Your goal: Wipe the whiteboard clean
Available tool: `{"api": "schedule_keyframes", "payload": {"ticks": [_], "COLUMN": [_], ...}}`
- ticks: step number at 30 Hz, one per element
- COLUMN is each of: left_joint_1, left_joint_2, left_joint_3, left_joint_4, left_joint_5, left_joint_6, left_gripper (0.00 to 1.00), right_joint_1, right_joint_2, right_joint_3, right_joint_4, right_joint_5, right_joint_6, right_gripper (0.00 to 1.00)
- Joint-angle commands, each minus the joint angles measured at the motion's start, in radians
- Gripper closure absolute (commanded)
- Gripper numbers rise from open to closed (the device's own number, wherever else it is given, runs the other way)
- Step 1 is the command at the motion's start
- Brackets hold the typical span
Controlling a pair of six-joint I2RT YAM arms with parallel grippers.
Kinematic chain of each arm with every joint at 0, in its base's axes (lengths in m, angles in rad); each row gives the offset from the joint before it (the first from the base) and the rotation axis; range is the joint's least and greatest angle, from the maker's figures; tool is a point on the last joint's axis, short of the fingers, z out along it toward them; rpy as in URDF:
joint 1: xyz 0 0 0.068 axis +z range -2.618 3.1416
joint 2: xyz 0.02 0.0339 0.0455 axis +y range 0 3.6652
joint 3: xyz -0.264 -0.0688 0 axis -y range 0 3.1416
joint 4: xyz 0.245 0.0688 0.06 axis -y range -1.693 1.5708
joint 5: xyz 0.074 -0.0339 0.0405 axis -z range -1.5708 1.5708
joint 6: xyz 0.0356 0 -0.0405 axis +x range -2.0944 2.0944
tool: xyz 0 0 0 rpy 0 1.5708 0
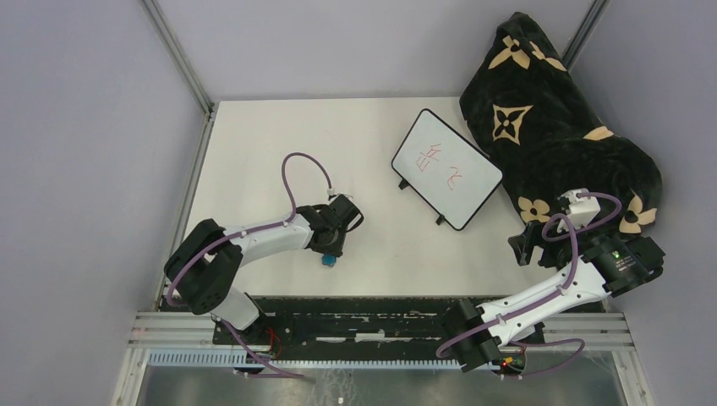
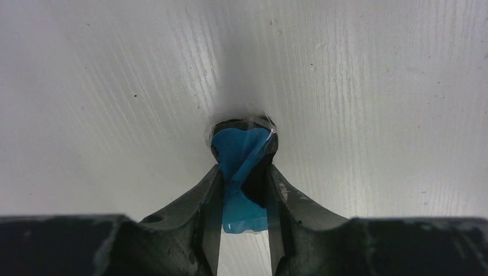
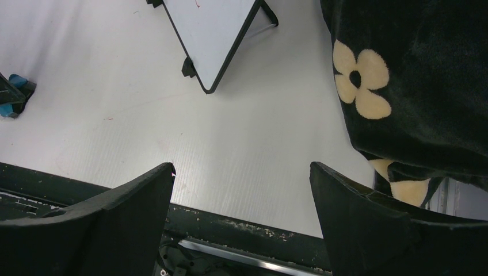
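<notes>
Toward the far right of the table [image 1: 254, 152], the whiteboard [image 1: 446, 167] lies face up and turned on a diagonal, its thin black frame around a white face that carries red scribbles [image 1: 443, 161] near the middle. Two small black feet [image 1: 440, 220] stick out along its near-left long edge, and its right-hand side sits just beside the black blanket with tan flowers [image 1: 558, 144], heaped in the far right corner. The left gripper [image 1: 328, 254] is well apart from the board, down at the table surface to the board's near left, with bare table between them. Its wrist view shows the two dark fingers [image 2: 201, 195] pressed in from either side on a small blue object [image 2: 241, 155] with a black part, which rests on the table; the grip looks closed on it. From above, that blue piece [image 1: 326, 262] peeks out just below the fingers. The right gripper [image 1: 526, 245] hangs nearer the whiteboard, off its near-right corner and close to the blanket's edge, not touching either. Its jaws stand spread wide with nothing between them [image 3: 241, 172], and past them its camera sees the board's near corner [image 3: 210, 34], one foot, and the blanket [image 3: 414, 86] on the right.
</notes>
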Motion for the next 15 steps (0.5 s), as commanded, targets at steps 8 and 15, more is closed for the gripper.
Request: {"api": "schedule_keyframes", "payload": {"ticks": [8, 15], "left_joint_1": [-0.006, -0.006], "left_joint_2": [-0.084, -0.118], "left_joint_3": [0.015, 0.011], "left_joint_4": [0.039, 0.199], "left_joint_5": [0.0, 0.035], "left_joint_6": [-0.043, 0.012], "left_gripper": [0.77, 0.76], "right_joint_1": [-0.012, -0.012], "right_joint_2": [0.006, 0.065], "right_joint_3": [0.027, 0.063], "right_joint_4": [-0.075, -0.013], "right_joint_5": [-0.045, -0.046], "right_joint_6": [-0.014, 0.09], "right_gripper": [0.06, 0.1]}}
